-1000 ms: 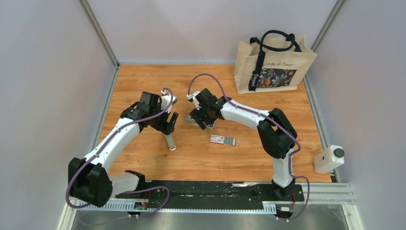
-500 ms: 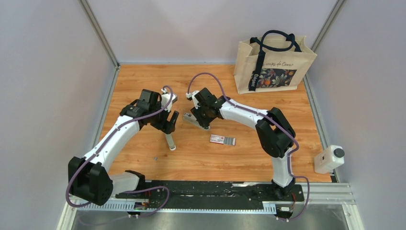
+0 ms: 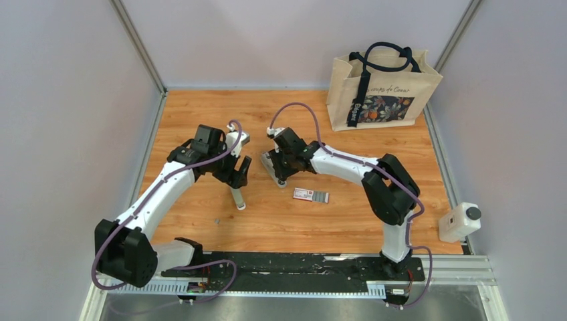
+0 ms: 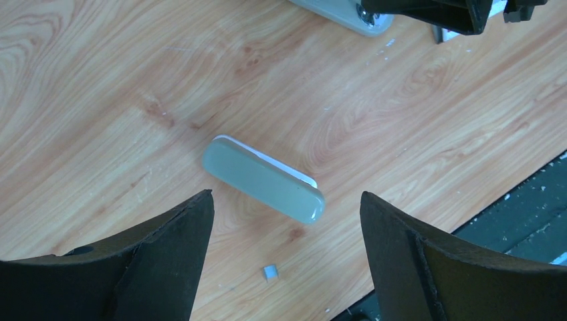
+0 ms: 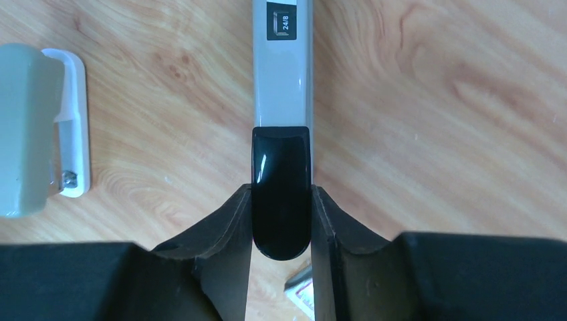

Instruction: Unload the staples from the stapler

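Note:
The stapler (image 5: 281,100) lies on the wooden table, a slim grey body with a glossy black end (image 5: 281,194). My right gripper (image 5: 281,190) is shut on that black end, both fingers pressed against its sides. From above, the right gripper (image 3: 279,167) stands low over the stapler (image 3: 270,162). My left gripper (image 4: 287,200) hangs open above the table, holding nothing. Between its fingers lies a tiny silvery staple bit (image 4: 270,272), also seen from above as a small speck (image 3: 216,220). Any staples inside the stapler are hidden.
A second, pale green stapler (image 4: 263,178) lies under the left gripper (image 3: 237,172) and shows in the top view (image 3: 237,198). A small red-and-white box (image 3: 311,195) lies right of the stapler. A tote bag (image 3: 381,83) stands at the back right, a white bottle (image 3: 460,222) off the right edge.
My right gripper has closed its fingers on the stapler's black end. The left gripper has stayed wide open and barely moved.

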Controlling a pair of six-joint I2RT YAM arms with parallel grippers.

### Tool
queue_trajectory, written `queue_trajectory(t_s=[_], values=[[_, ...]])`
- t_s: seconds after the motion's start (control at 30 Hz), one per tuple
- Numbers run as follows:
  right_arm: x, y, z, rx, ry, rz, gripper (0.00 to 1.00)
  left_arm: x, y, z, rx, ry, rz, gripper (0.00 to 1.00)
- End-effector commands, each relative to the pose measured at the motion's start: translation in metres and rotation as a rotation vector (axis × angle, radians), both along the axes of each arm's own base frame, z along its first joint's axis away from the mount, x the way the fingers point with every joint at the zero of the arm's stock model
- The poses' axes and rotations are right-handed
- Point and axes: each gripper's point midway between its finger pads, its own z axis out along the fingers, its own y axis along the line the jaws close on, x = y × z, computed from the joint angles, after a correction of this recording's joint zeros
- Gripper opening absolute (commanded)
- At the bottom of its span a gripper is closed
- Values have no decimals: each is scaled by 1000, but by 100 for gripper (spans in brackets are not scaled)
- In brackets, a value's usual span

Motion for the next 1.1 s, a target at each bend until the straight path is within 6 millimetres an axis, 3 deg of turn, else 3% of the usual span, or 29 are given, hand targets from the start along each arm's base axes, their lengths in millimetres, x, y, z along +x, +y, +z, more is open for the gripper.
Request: queue_trajectory(t_s=[0.0, 0.03, 0.1, 0.23, 0.43, 0.63, 0.7, 0.73, 0.8, 0.83, 0.9, 1.07], values=[[5, 6, 54, 270, 2, -245, 0, -3, -11, 17, -60, -46, -71, 88], [-1, 1, 49, 291, 28, -280, 0, -3, -11, 16, -56, -44, -77, 89], [-2, 6, 77, 419, 14, -310, 0, -5, -13, 10, -58, -20, -85, 89], [-15, 11, 93, 508, 50, -385, 0, -12, -26, 4, -93, 5, -137, 87], [-19, 4, 95, 594, 70, -518, 0, -18, -46, -8, -113, 57, -202, 84], [-27, 7, 94, 644, 94, -628, 0, -13, -65, -6, -186, 117, -214, 83], [-28, 7, 81, 576, 97, -645, 0, -13, -68, -13, -188, 162, -205, 83], [-24, 11, 89, 572, 88, -643, 0, -12, -69, -14, -190, 171, -195, 83], [-28, 11, 69, 465, 92, -624, 0, -10, -69, -17, -182, 177, -187, 83], [-26, 15, 73, 450, 86, -614, 0, -8, -68, -18, -177, 167, -182, 83], [-32, 8, 47, 323, 117, -609, 5, -8, -67, -14, -178, 145, -183, 84], [-40, 8, 24, 172, 165, -537, 7, -13, -66, 9, -230, 94, -191, 84]])
